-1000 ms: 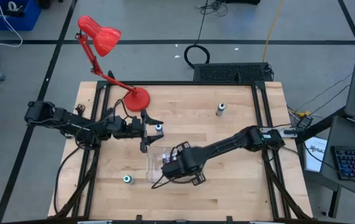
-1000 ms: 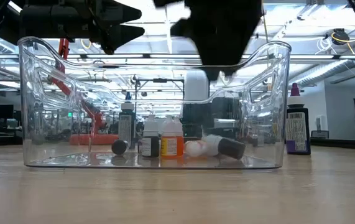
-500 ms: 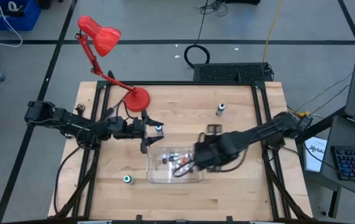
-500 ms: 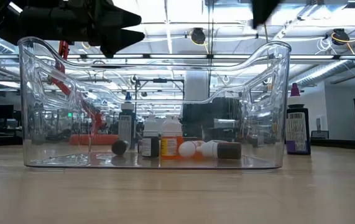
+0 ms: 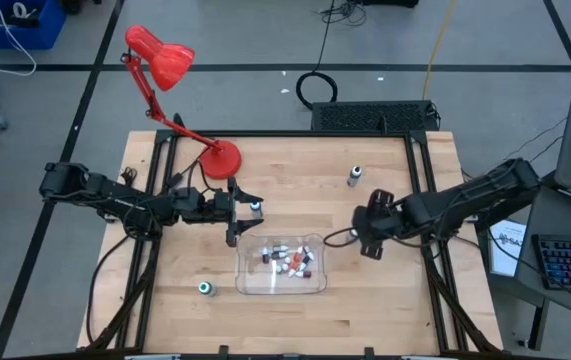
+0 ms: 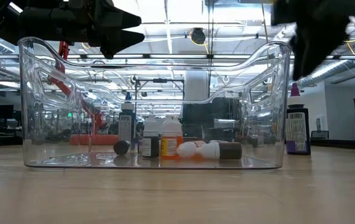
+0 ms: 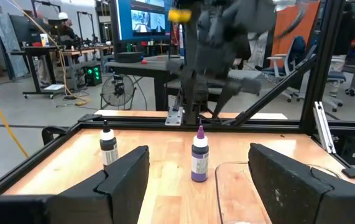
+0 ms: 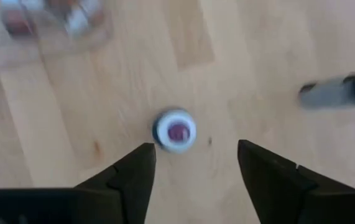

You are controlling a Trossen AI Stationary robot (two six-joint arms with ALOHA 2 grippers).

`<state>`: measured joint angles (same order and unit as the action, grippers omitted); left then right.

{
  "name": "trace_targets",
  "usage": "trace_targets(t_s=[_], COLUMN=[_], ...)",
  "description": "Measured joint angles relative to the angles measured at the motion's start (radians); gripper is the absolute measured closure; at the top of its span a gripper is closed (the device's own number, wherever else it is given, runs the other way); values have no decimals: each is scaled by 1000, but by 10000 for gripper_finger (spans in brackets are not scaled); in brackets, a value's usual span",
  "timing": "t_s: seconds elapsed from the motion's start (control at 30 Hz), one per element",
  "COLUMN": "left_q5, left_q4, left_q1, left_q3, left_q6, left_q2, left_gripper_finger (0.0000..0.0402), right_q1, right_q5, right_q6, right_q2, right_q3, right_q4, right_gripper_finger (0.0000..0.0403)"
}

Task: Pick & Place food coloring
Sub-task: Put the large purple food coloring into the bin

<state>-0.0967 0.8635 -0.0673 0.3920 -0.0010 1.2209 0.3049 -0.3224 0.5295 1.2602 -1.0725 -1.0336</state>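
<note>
A clear plastic tray (image 5: 265,283) stands at the table's middle with several small food coloring bottles (image 5: 290,257) in it, some upright and some lying on its floor (image 6: 189,148). My right gripper (image 5: 363,238) hangs open to the right of the tray. In the right wrist view it (image 8: 196,152) is above a white-capped, purple-tipped bottle (image 8: 176,132) that stands on the table. My left gripper (image 5: 237,212) is open and empty by the tray's far left corner. A teal-capped bottle (image 5: 255,207) stands on the table below its fingertips.
A red desk lamp (image 5: 215,158) stands at the far left. Single bottles stand at the far right (image 5: 355,176) and the near left (image 5: 205,289). A purple bottle (image 6: 296,127) stands to the right of the tray and also shows in the left wrist view (image 7: 199,163).
My right gripper has gone from over the tray toward the table's right edge and now hangs beside the tray. The bottles lying in the tray have shifted a little.
</note>
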Motion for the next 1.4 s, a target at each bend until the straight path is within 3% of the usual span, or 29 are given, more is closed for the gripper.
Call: trace_targets(t_s=[0.33,0.73,0.9,1.07,1.27,1.4], left_q5=[-6,-9,-9,-9,-10,-10], left_q4=[-15,-26,-26,-26,-26,-27], left_q1=[1,1,1,1,1,1], left_q3=[0,0,0,0,0,0], left_q6=[0,4,6,6,5,5], left_q2=[0,0,0,0,0,0], left_gripper_finger=[128,128,128,128,128,128], right_q1=[-76,-139,-158,-162,-152,-139], right_q5=[143,144,172,207,222,202], right_q6=[-52,-103,-104,-164,-280,-314], right_q2=[-28,-28,-27,-28,-27,-22], right_q3=[201,243,255,255,224,97], right_q4=[259,323,328,395,501,461], right_gripper_finger=[166,187,214,294,298,298])
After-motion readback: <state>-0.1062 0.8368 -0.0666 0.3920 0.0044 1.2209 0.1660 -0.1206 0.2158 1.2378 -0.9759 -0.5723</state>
